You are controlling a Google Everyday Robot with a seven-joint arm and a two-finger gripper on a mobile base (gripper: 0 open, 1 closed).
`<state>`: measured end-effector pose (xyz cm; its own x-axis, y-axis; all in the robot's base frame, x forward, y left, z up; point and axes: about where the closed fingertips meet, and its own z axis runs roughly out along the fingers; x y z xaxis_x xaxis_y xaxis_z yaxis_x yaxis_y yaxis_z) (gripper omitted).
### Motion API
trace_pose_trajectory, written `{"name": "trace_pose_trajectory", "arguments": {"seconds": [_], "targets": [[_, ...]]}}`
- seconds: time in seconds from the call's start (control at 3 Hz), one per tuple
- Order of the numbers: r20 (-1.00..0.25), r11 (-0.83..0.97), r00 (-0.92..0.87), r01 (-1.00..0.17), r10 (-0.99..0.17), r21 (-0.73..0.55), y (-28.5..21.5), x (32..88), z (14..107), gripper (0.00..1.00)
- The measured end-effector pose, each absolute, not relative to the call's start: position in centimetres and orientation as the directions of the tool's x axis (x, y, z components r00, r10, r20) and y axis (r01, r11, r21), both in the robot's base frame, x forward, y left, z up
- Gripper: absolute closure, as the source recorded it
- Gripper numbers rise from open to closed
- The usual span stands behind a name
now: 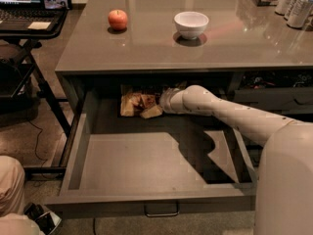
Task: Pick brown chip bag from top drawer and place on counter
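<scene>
Your gripper (pixel 164 101) sits deep in the open drawer (pixel 142 163), right against the chip bag (pixel 138 105); can't tell if it's gripping.

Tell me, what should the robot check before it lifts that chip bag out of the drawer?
1. Top drawer pulled open: ok.
2. Brown chip bag in sight, at the back of the drawer: ok.
3. Gripper at the bag's right end: ok.
4. Firm hold on the bag: cannot tell.
5. Straight-up path: not ok. The bag lies under the counter edge, so it probably has to come forward first.
6. Bare spot on the counter in front of the apple and bowl: ok.
</scene>
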<state>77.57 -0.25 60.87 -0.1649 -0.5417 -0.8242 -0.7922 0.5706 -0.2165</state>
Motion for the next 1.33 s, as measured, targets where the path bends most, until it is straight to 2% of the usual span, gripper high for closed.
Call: {"name": "trace_pose_trajectory", "arguments": {"seconds": [0.67, 1.0, 1.33], "targets": [[-0.824, 0.589, -0.191, -0.783, -0.533, -0.2, -0.6, 77.5, 60.7, 0.61], [-0.848, 0.648, -0.228, -0.744, -0.478, -0.165, -1.4, 76.6, 62.0, 0.84], [-0.872, 0.687, -0.243, -0.714, -0.424, -0.135, -2.2, 74.0, 64.0, 1.0]]}}
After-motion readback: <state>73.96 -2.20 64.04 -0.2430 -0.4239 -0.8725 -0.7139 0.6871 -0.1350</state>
